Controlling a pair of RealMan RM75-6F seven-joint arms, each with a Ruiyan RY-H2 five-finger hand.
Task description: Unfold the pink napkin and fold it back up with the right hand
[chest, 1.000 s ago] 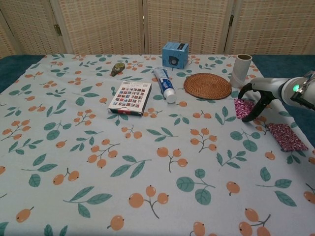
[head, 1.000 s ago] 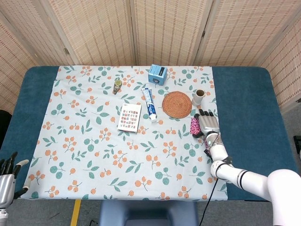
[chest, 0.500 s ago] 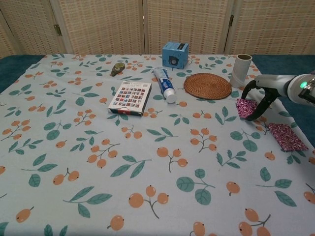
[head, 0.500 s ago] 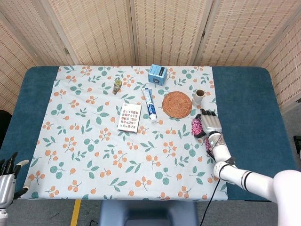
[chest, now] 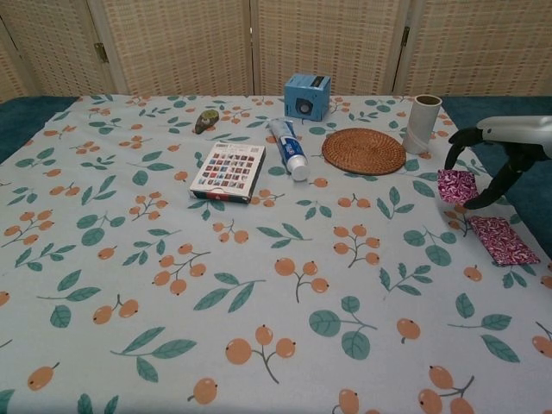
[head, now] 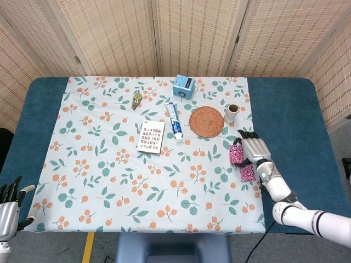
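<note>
Two pink patterned napkins lie near the right edge of the floral tablecloth (head: 109, 164). In the chest view one pink napkin (chest: 502, 241) rests flat, while the other (chest: 456, 185) is raised nearer the hand. My right hand (head: 255, 149) arches over that other napkin and grips it between thumb and fingers; in the chest view the right hand (chest: 500, 164) shows at the right edge. Down at the bottom left corner, off the table, my left hand (head: 8, 211) holds nothing, its fingers apart.
A woven round mat (head: 207, 121) and a small cardboard tube (head: 232, 113) stand just beyond the napkins. Further left lie a toothpaste tube (head: 174, 121), a blue box (head: 184, 86), a patterned card pack (head: 151, 136) and a small round object (head: 136, 99).
The right hand has moved to the right and toward the table's edge, taking one pink napkin along with it. The left hand has stayed where it was.
</note>
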